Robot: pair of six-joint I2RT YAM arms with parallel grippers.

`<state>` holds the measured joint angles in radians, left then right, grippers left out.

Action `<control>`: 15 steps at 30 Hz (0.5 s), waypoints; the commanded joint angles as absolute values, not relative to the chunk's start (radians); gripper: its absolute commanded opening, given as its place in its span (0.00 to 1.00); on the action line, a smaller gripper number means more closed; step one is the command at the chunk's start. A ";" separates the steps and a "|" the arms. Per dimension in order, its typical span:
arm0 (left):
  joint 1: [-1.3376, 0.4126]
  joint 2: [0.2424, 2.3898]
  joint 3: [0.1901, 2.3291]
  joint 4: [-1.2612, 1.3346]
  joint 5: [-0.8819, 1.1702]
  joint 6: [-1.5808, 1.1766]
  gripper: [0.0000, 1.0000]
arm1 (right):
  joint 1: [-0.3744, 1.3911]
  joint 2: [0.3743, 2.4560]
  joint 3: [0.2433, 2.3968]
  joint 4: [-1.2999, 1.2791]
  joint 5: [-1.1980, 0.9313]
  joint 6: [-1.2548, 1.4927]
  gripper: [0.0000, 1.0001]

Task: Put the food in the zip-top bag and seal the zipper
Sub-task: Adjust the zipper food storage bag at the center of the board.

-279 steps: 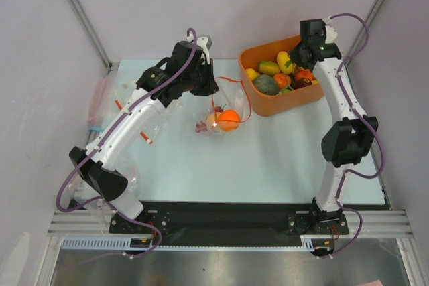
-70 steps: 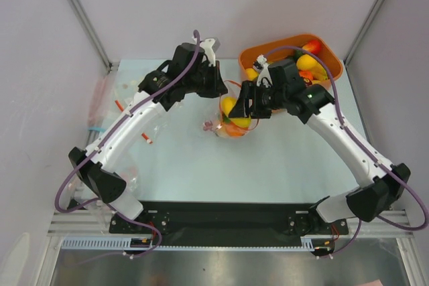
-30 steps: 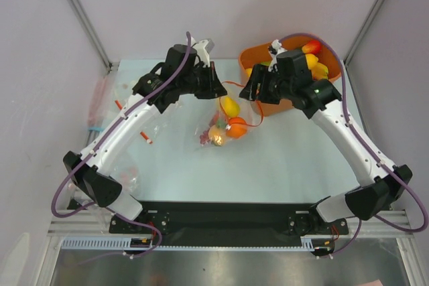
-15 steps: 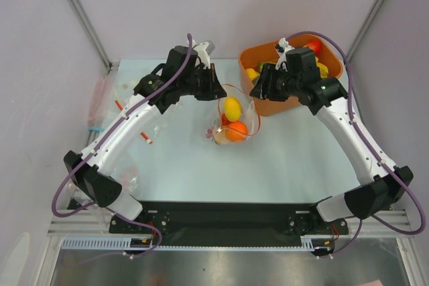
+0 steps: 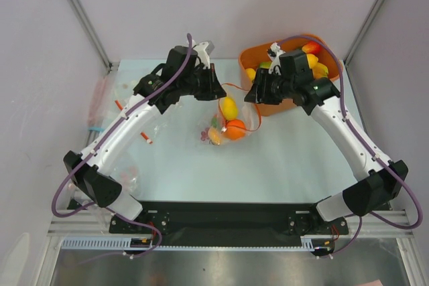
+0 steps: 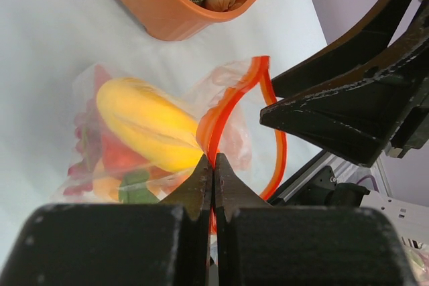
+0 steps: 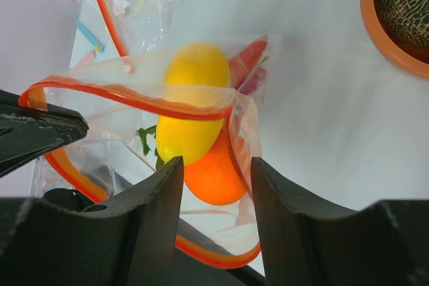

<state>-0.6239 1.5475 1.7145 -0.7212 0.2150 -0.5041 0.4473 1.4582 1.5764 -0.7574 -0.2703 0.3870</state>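
The clear zip-top bag (image 5: 228, 117) hangs open in mid-table, its red-orange zipper (image 5: 245, 102) looping toward the tub. Inside it lie a yellow mango (image 5: 229, 107), an orange (image 5: 234, 129) and red and green pieces. My left gripper (image 5: 213, 92) is shut on the zipper strip (image 6: 218, 122) at the bag's left rim and holds it up; the mango (image 6: 147, 124) shows just beyond. My right gripper (image 5: 253, 96) is open and empty, just right of the bag's mouth; between its fingers (image 7: 285, 212) I see the mango (image 7: 191, 98), the orange (image 7: 216, 175) and the zipper (image 7: 161, 105).
The orange tub (image 5: 265, 106) with more toy fruit stands at the back right, right behind my right gripper. Spare clear bags (image 5: 114, 95) lie at the table's left edge, and another lies by the left arm's base (image 5: 127, 179).
My right gripper has dropped the mango into the bag and drawn back toward the tub, then come slightly left again. The bag has sagged and shifted a little. The left gripper keeps its hold.
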 commanded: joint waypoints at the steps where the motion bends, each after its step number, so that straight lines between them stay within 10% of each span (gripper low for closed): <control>1: -0.623 1.496 1.752 -0.703 0.221 -0.494 0.00 | 0.453 1.431 1.569 -0.739 -0.268 0.367 0.48; 9: -0.623 1.488 1.729 -0.718 0.221 -0.497 0.00 | 0.452 1.457 1.611 -0.736 -0.220 0.373 0.01; 15: -0.623 1.476 1.668 -0.768 0.204 -0.508 0.00 | 0.489 1.450 1.661 -0.723 -0.059 0.391 0.00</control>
<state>-0.6239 1.5311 1.6936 -0.7521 0.2127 -0.5049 0.4717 1.4643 1.6024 -0.7589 -0.1806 0.3847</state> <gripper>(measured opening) 0.009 0.014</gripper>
